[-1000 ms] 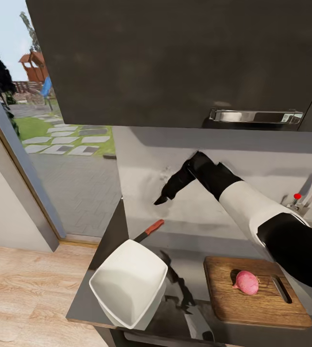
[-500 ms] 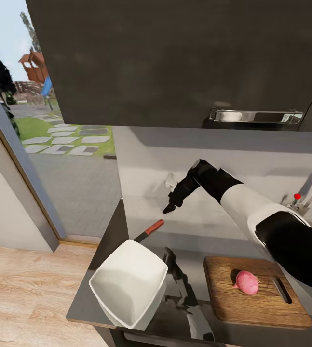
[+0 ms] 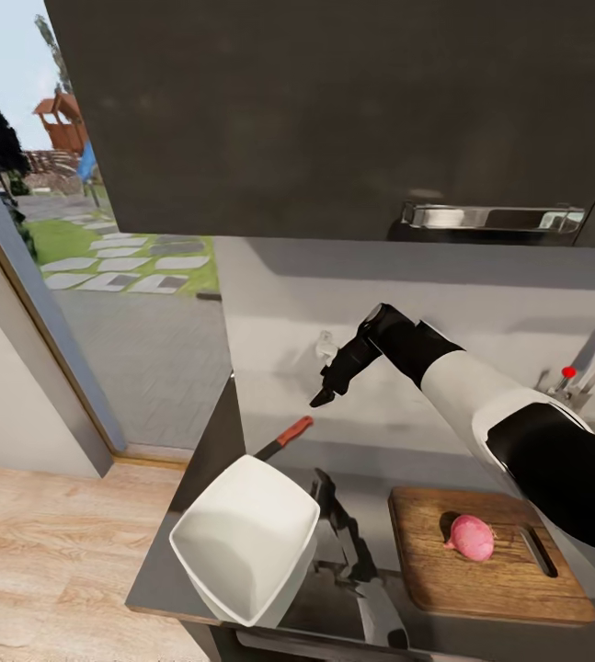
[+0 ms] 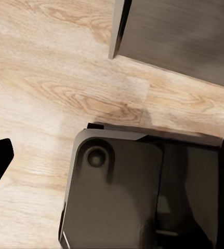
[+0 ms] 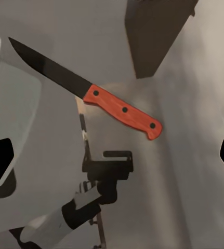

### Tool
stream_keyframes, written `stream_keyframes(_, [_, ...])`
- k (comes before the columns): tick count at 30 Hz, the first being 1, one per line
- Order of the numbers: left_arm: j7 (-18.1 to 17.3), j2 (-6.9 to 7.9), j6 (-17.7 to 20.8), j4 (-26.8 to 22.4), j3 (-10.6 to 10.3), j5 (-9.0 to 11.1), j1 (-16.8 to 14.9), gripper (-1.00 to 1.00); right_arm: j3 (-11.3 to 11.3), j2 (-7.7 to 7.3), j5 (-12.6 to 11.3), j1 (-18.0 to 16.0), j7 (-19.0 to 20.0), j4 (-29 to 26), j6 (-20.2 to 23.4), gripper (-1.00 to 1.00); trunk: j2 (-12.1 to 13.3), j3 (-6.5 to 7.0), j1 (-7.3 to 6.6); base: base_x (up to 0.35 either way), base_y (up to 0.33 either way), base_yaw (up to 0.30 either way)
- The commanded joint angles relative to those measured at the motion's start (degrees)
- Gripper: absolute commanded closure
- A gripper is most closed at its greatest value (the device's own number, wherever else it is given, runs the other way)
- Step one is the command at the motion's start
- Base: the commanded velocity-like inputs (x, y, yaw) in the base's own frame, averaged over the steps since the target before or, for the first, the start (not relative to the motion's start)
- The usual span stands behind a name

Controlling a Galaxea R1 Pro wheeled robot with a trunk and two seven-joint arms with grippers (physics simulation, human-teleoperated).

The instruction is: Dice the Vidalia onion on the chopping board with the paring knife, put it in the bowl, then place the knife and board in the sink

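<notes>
My right gripper (image 3: 320,395) hangs above the paring knife (image 3: 285,438) – jaws spread wide, nothing held – the knife lies on the table (image 3: 361,478) behind the bowl (image 3: 245,538).

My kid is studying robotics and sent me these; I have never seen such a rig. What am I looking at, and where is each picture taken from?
These are simulator renders of a two-armed wheeled robot in a kitchen. The big picture comes from its head camera, looking down on a grey countertop. On it are a white bowl, a red-handled knife behind the bowl, and a wooden chopping board with a pinkish onion on top. The right gripper hangs above the knife, open and holding nothing. The right wrist camera looks down on that knife. The left wrist camera looks at the wooden floor and the robot's dark base.
</notes>
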Motion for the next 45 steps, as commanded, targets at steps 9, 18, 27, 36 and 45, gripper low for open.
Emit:
stream_keyframes(9, [0.07, -0.03, 0.20, 0.11, 0.04, 0.55, 0.01, -1.00, -0.01, 0.00, 0.29, -0.04, 0.17, -0.19, 0.27, -1.00, -0.12, -0.95, 0.03, 0.000, 0.000, 0.000])
stream_keyframes(18, [0.10, -0.03, 0.20, 0.27, 0.01, 0.44, 0.04, -1.00, -0.10, -0.26, 0.40, -0.04, 0.25, -0.58, -3.38, -1.00, -0.12, -1.80, 0.03, 0.000, 0.000, 0.000])
stream_keyframes(27, [0.13, 0.05, 0.20, 0.56, 0.00, 0.18, 0.03, -1.00, -0.10, -0.03, 0.26, -0.04, 0.33, -0.81, -7.35, -1.00, -0.12, -2.65, 0.03, 0.000, 0.000, 0.000])
stream_keyframes(36, [0.14, 0.06, 0.20, 0.23, 0.04, 0.04, 0.04, -1.00, -0.14, 0.27, 0.13, -0.04, 0.40, -1.10, -10.13, -1.00, -0.12, -3.36, 0.03, 0.000, 0.000, 0.000])
stream_keyframes(45, [0.15, 0.06, 0.20, 0.23, 0.04, 0.02, 0.03, -1.00, -0.02, 1.59, 0.21, -0.04, 0.34, -1.17, -10.63, -1.00, -0.12, -3.42, 0.03, 0.000, 0.000, 0.000])
